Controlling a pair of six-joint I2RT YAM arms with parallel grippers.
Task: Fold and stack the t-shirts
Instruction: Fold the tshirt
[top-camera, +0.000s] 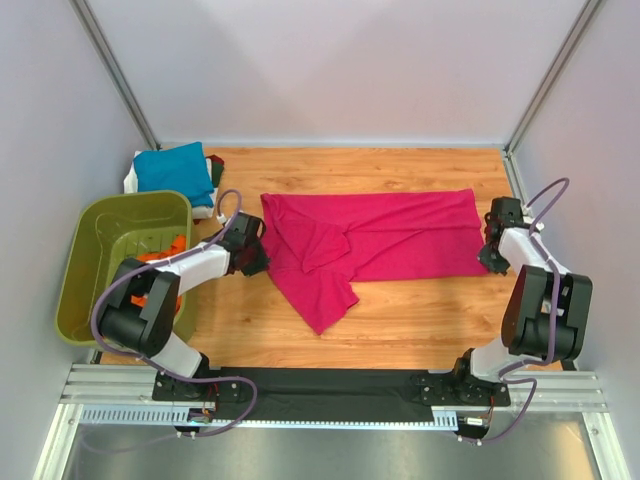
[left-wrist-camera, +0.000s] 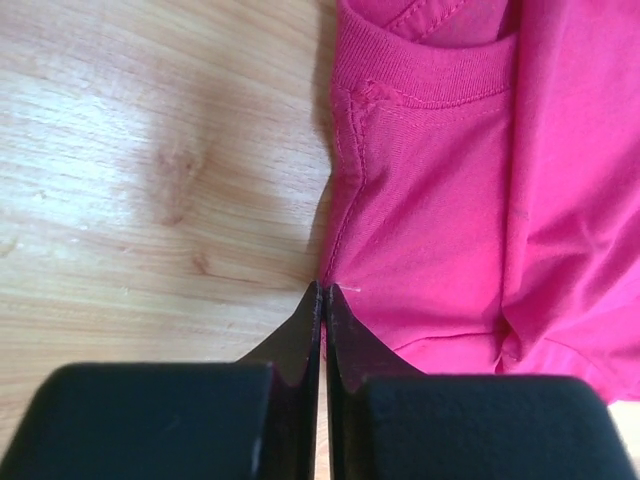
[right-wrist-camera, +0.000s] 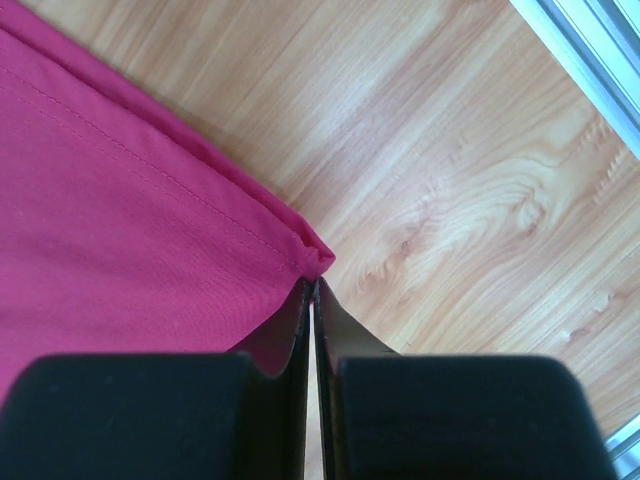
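**Two grippers are pinching the pink t-shirt**

The pink t-shirt is lying spread out across the middle of the wooden table. The left gripper is squeezing tight on its edge near the collar. The right gripper is squeezing tight on a hem corner at the other end. Holding both ends is probably letting the arms stretch it out flat. A teal t-shirt is sitting folded in the back left corner. Beside it, a green basket is holding orange cloth. Pale walls are closing the table in.

olive-green basket at L edge, wood tabletop, grey walls
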